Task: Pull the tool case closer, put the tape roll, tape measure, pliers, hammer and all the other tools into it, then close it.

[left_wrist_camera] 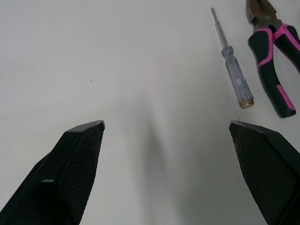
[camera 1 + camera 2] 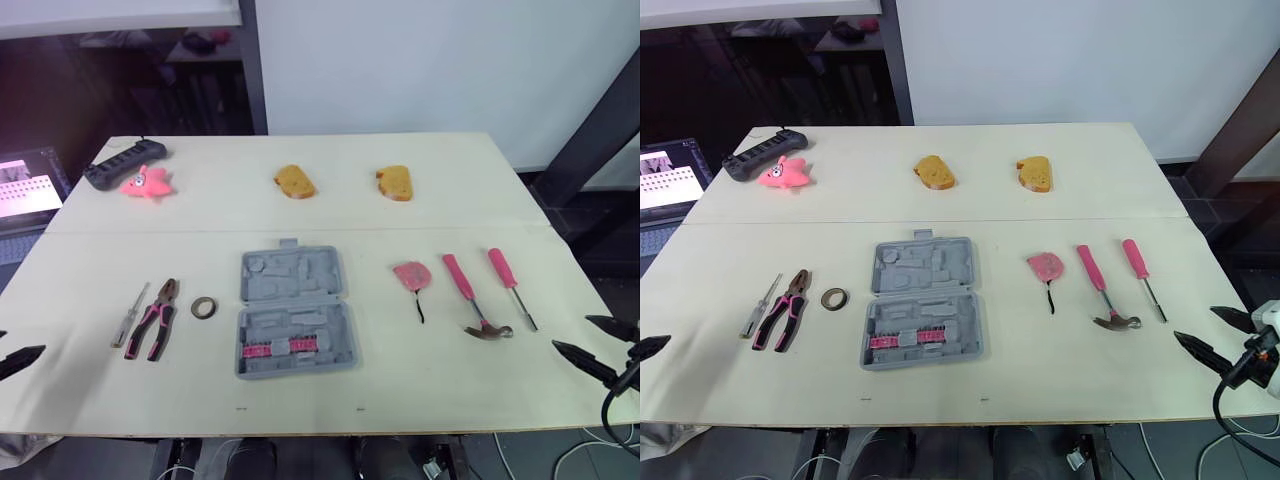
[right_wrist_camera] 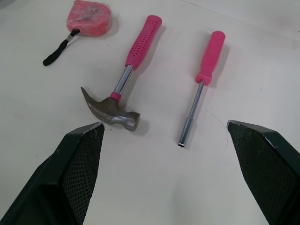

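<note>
An open grey tool case (image 2: 294,310) lies in the middle of the table, with pink bits in its near half. To its left lie a tape roll (image 2: 203,308), pink-handled pliers (image 2: 155,318) and a clear screwdriver (image 2: 129,314). To its right lie a pink tape measure (image 2: 411,275), a pink-handled hammer (image 2: 471,295) and a pink nut driver (image 2: 510,284). My left gripper (image 1: 166,129) is open at the table's near left, short of the screwdriver (image 1: 233,70) and pliers (image 1: 274,54). My right gripper (image 3: 164,129) is open at the near right, short of the hammer (image 3: 126,79) and nut driver (image 3: 202,82).
At the back of the table lie a black power strip (image 2: 122,164), a pink star toy (image 2: 147,184) and two bread-shaped pieces (image 2: 294,181), (image 2: 394,182). A laptop (image 2: 25,190) sits off the table's left edge. A dark post (image 2: 590,130) stands at the right.
</note>
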You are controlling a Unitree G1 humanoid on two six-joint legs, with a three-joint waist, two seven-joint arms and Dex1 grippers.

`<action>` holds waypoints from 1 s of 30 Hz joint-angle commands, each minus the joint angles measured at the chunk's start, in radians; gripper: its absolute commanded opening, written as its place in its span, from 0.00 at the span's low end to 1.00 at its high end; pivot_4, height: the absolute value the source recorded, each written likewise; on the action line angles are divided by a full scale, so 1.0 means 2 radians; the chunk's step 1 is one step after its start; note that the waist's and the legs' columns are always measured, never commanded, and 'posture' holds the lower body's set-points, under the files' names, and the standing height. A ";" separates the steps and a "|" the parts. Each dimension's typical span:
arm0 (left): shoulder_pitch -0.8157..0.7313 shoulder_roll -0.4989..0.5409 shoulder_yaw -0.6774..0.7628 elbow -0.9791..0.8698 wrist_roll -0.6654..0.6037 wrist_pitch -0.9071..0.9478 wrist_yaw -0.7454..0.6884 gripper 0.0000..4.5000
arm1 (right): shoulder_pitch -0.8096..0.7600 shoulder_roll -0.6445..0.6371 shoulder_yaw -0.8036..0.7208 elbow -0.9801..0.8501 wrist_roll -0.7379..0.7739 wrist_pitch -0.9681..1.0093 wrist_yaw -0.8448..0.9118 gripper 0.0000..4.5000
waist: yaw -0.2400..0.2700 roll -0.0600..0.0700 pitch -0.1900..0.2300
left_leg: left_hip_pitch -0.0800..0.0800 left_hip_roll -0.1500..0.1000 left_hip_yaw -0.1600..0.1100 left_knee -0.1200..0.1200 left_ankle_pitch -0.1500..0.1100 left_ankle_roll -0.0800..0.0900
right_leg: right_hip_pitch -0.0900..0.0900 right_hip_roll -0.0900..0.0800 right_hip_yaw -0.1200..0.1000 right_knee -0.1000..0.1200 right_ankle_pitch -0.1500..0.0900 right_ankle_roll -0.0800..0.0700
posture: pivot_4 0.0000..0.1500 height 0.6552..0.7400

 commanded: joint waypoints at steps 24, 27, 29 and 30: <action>0.045 -0.129 -0.014 -0.337 -0.085 0.130 0.061 0.99 | 0.001 0.022 0.098 -0.267 0.050 0.160 -0.077 1.00 | 0.000 0.003 0.000 | 0.000 0.000 0.000 0.000 0.000 0.000 | 0.000 0.000 0.000 0.000 0.000 0.001 | 1.00 1.00; 0.050 -0.184 -0.042 -0.431 -0.092 0.183 0.115 0.94 | -0.049 0.031 0.164 -0.326 0.048 0.221 -0.122 1.00 | 0.000 0.002 -0.001 | -0.001 0.000 0.000 0.000 0.000 0.000 | 0.001 0.000 0.000 0.000 0.001 0.002 | 1.00 1.00; 0.050 -0.214 -0.063 -0.467 -0.090 0.195 0.137 0.79 | -0.088 0.038 0.207 -0.330 0.027 0.241 -0.147 0.90 | 0.001 0.002 -0.001 | 0.000 0.000 0.000 0.001 0.000 0.000 | 0.001 0.000 0.000 0.000 0.001 0.002 | 1.00 1.00; 0.046 -0.234 -0.086 -0.485 -0.084 0.201 0.152 0.70 | -0.126 0.051 0.247 -0.320 0.003 0.251 -0.166 0.87 | 0.001 0.002 -0.001 | 0.000 0.000 0.000 0.002 0.000 0.000 | 0.001 0.000 0.000 0.000 0.001 0.002 | 1.00 1.00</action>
